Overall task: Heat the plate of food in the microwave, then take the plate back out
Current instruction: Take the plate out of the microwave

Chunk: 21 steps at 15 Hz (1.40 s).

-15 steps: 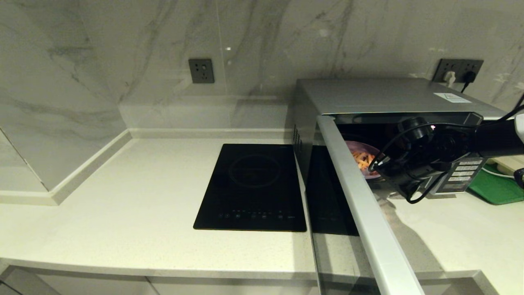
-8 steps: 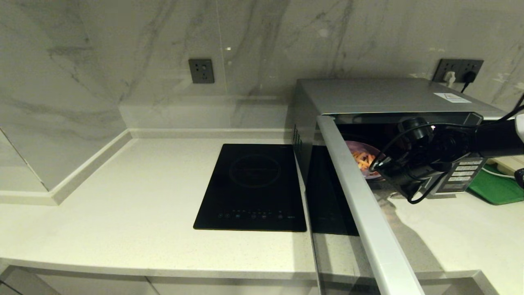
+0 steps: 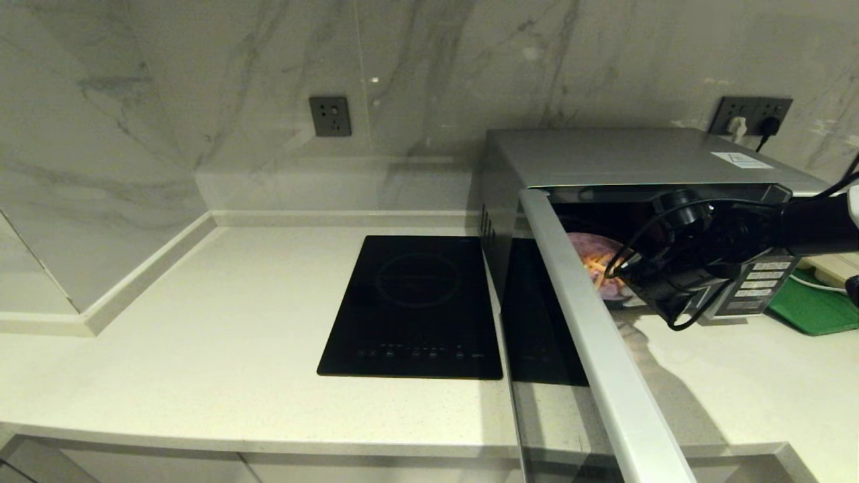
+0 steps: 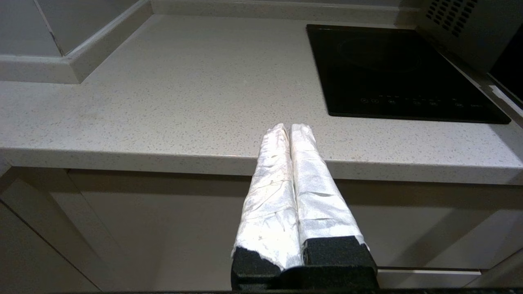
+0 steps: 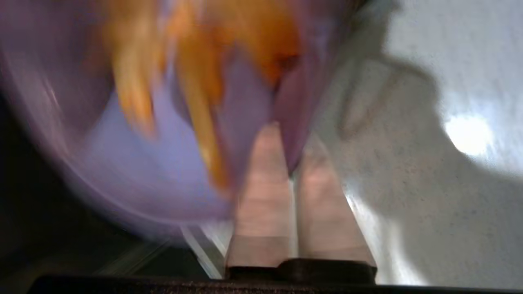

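The silver microwave (image 3: 624,157) stands at the back right of the counter with its door (image 3: 590,335) swung open toward me. Inside its opening sits the pale lilac plate of fries (image 3: 594,258), partly hidden by the door edge and my right wrist. My right gripper (image 5: 292,139) reaches into the opening and is shut on the plate's near rim (image 5: 286,122), one finger above it and one below. The plate (image 5: 135,163) looks blurred with motion in the right wrist view. My left gripper (image 4: 290,127) hangs shut and empty in front of the counter's front edge, left of the hob.
A flat black induction hob (image 3: 416,302) lies left of the microwave. A green tray (image 3: 812,308) sits right of the microwave, beyond its button panel (image 3: 755,285). The open door juts over the counter's front edge. Wall sockets (image 3: 751,114) with plugs are behind.
The plate has shifted slightly in the microwave opening and now shows motion blur. My right wrist has moved a little back and down. The left arm has not moved.
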### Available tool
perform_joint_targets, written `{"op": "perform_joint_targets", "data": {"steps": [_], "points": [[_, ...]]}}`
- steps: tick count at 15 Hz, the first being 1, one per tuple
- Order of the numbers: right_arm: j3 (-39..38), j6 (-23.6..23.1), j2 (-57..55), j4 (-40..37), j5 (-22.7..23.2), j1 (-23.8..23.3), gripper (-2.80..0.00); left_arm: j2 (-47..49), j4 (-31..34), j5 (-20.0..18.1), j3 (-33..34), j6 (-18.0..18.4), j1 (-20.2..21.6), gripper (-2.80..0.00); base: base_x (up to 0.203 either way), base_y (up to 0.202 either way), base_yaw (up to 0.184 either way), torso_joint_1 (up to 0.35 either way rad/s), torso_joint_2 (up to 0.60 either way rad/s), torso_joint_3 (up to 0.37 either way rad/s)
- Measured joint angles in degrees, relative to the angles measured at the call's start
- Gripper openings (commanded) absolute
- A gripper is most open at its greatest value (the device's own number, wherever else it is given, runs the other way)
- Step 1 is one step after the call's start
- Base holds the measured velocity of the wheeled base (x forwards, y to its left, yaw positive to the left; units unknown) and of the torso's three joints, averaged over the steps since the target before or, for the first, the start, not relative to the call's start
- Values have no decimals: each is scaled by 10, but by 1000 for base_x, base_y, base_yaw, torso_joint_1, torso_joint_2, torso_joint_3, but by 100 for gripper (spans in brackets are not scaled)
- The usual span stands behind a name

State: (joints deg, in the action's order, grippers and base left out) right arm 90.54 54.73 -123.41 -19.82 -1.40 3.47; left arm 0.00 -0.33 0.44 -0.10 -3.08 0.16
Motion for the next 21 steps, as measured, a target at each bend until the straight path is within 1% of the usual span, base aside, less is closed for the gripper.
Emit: {"op": "perform_joint_targets", "data": {"steps": [7, 16, 19, 21], "points": [[11, -1, 1, -5, 0, 0, -280, 0, 0, 0, 0, 0, 0, -280, 0, 0, 0, 0, 0, 0], [81, 4, 4, -64, 2, -1, -280, 0, 0, 0, 0, 0, 0, -280, 0, 0, 0, 0, 0, 0], [77, 6, 19, -77, 3, -3, -280, 0, 0, 0, 0, 0, 0, -280, 0, 0, 0, 0, 0, 0], [60, 7, 36, -92, 3, -5, -280, 0, 0, 0, 0, 0, 0, -280, 0, 0, 0, 0, 0, 0]]}}
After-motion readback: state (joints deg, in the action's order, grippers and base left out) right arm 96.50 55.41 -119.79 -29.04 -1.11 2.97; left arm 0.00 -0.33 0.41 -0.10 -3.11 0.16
